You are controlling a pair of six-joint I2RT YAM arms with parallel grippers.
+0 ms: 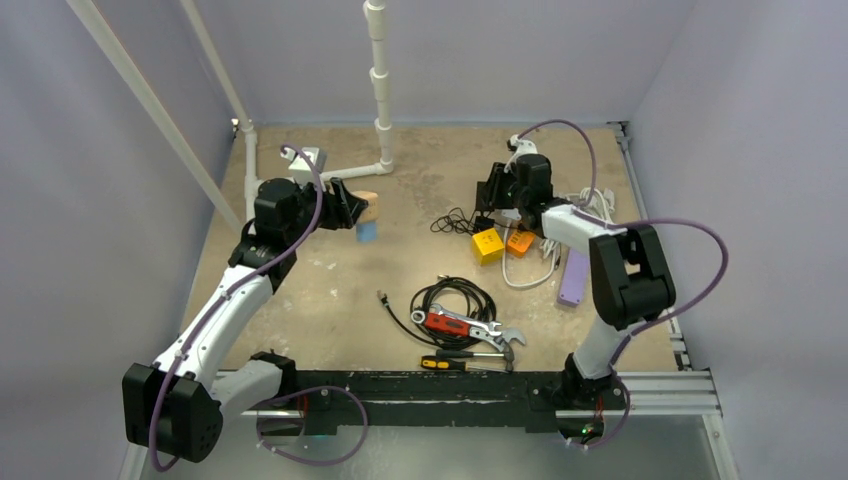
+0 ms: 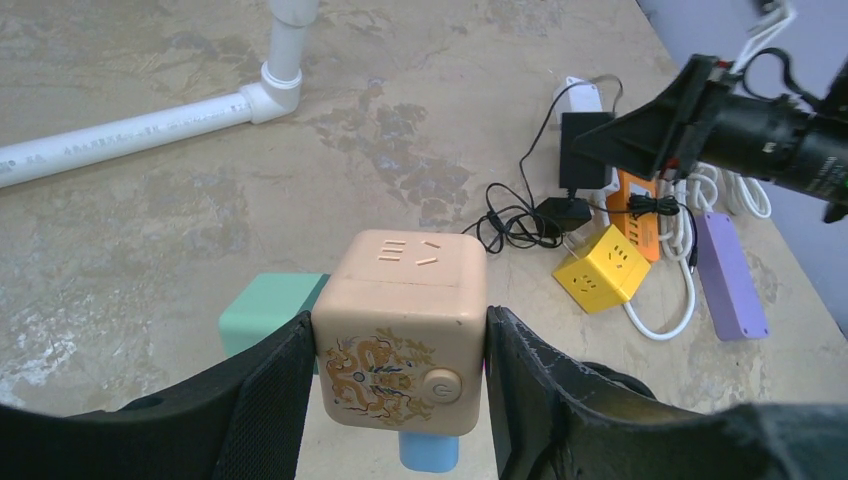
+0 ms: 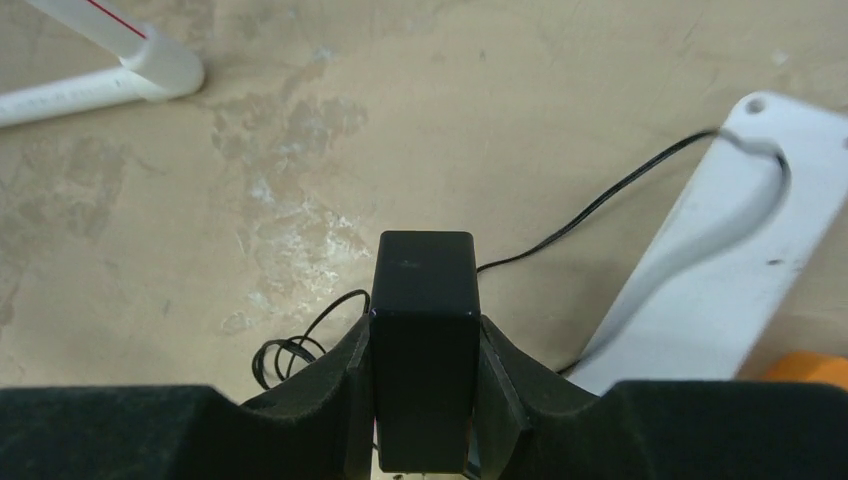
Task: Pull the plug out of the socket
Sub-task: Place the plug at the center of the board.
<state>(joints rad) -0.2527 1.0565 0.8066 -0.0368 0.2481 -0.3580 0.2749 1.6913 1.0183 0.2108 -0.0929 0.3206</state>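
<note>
My left gripper (image 2: 400,328) is shut on a beige cube socket (image 2: 405,275) with a dragon print and a round button. It holds the cube above the table. A blue plug (image 2: 428,452) sticks out of the cube's underside, and a teal block (image 2: 265,310) shows at its left side. In the top view the left gripper (image 1: 352,208) holds the cube (image 1: 367,198) with the blue plug (image 1: 366,232) below it. My right gripper (image 3: 423,335) is shut on a black adapter (image 3: 423,270) with a thin black cable (image 3: 620,195). It is at the back right (image 1: 490,192).
A yellow cube socket (image 1: 487,245), an orange strip (image 1: 520,241), a purple strip (image 1: 573,277) and a white power strip (image 3: 720,240) lie under the right arm. White pipes (image 1: 380,90) stand at the back. A cable coil (image 1: 455,298), a red wrench (image 1: 465,325) and a screwdriver (image 1: 450,362) lie in front.
</note>
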